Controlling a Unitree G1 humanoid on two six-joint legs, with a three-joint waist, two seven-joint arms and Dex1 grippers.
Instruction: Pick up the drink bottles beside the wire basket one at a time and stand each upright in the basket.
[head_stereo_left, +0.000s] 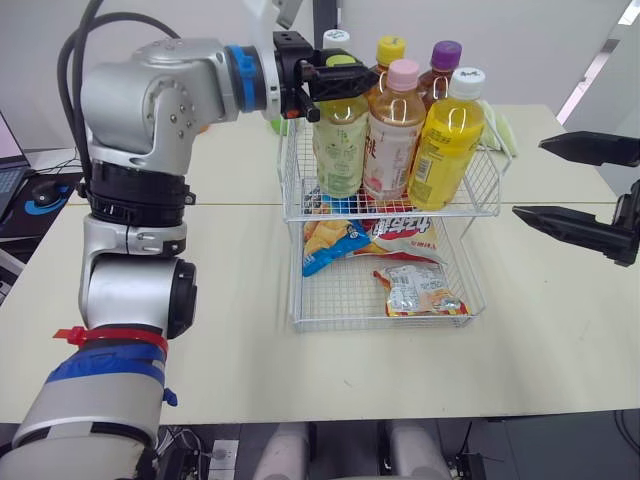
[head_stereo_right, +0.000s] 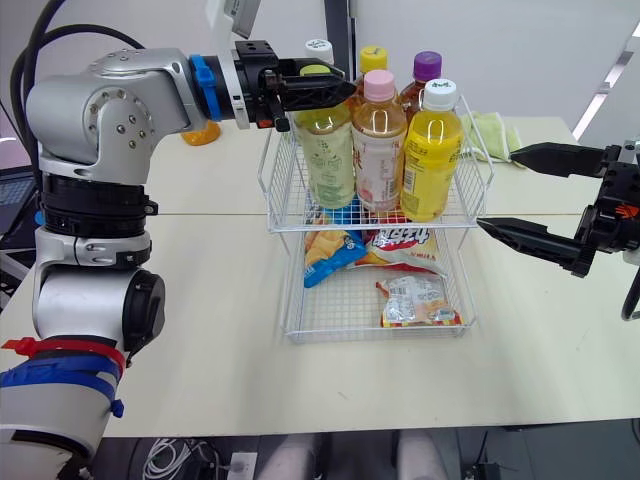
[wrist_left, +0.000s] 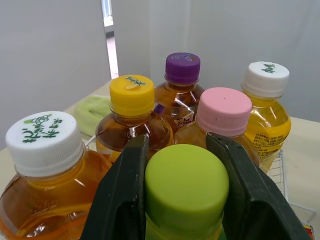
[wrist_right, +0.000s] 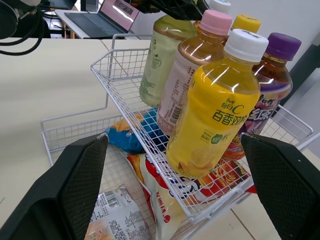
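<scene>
A two-tier white wire basket (head_stereo_left: 390, 212) stands mid-table. Its upper tier holds several upright bottles: a pale green one with a green cap (head_stereo_left: 340, 140), a pink-capped one (head_stereo_left: 392, 140), a yellow one with a white cap (head_stereo_left: 445, 150), and purple-capped (head_stereo_left: 444, 60), yellow-capped (head_stereo_left: 389, 50) and white-capped (head_stereo_left: 336, 38) bottles behind. My left gripper (head_stereo_left: 340, 72) is opening around the green cap (wrist_left: 186, 185), its fingers (wrist_left: 125, 200) on both sides. My right gripper (head_stereo_left: 528, 180) hangs open to the right of the basket, holding nothing.
Snack packets (head_stereo_left: 415, 290) lie in the basket's lower tier. A green cloth (head_stereo_right: 495, 130) sits behind the basket on the right. A laptop (head_stereo_left: 10, 165) is off the table's left side, and an orange object (head_stereo_right: 200, 132) sits at the back left.
</scene>
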